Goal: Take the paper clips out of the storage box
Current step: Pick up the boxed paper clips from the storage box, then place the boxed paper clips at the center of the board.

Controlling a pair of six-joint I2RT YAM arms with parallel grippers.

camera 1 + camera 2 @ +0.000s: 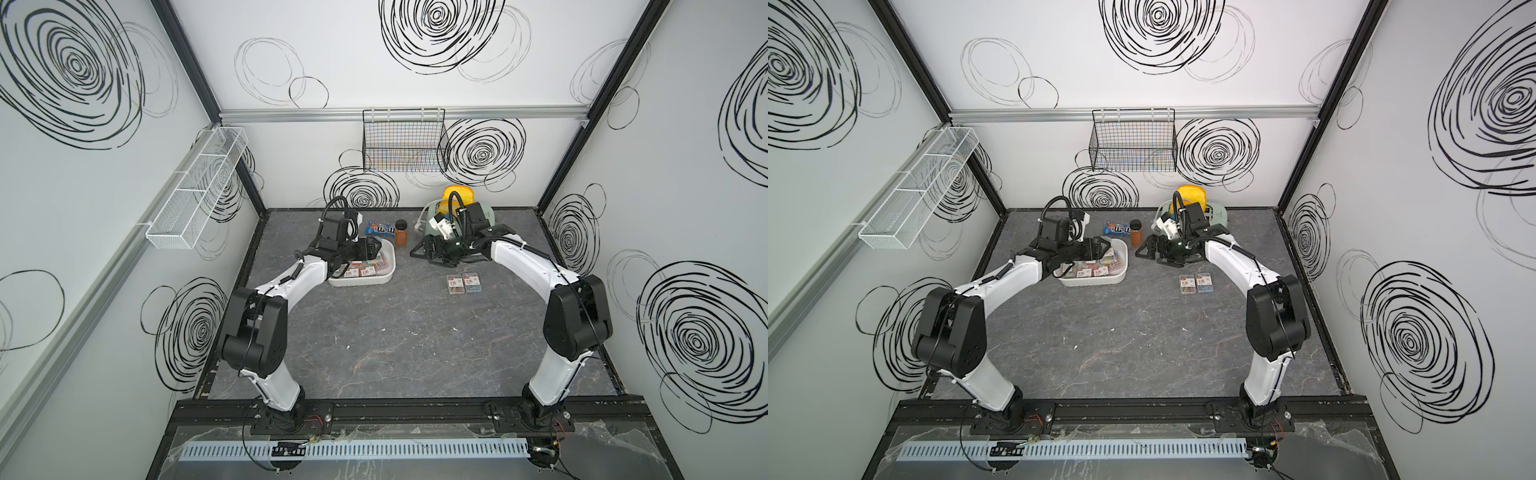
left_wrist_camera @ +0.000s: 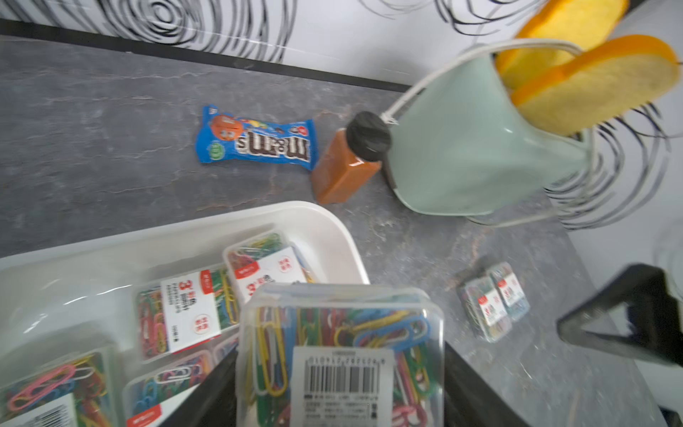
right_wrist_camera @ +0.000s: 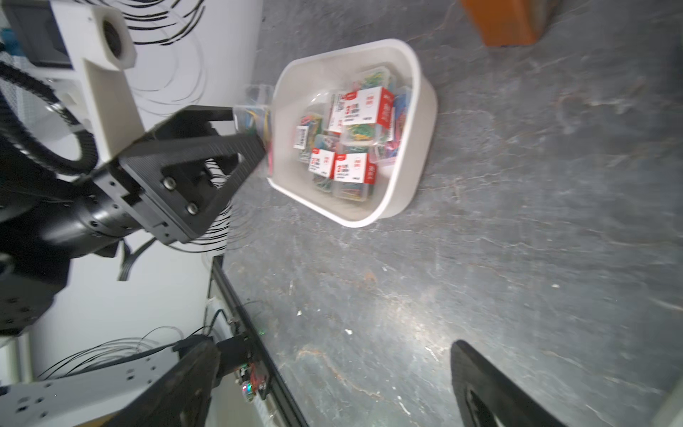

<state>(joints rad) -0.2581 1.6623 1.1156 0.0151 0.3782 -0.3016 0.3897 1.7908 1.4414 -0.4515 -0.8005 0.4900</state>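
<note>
Grip: clip case [image 2: 340, 332] clamped by sides in left claw [image 3: 255, 127], above box [image 2: 325, 218] edge, ready for carry-out; other cases [image 3: 354, 107] piled inside box; two cases [image 1: 462, 283] already out on table [image 1: 395, 332] near right claw [image 1: 428, 253]: wide, empty.

White storage box [image 3: 427, 111] — multicoloured paper clips [image 2: 340, 325], red-and-white labels [image 3: 364, 105].

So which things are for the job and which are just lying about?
For the job: storage box, paper clip cases inside it, held paper clip case, two cases already out.
Lying about: M&M's packet, orange bottle, mint toaster, wire basket, mesh rack.
</note>
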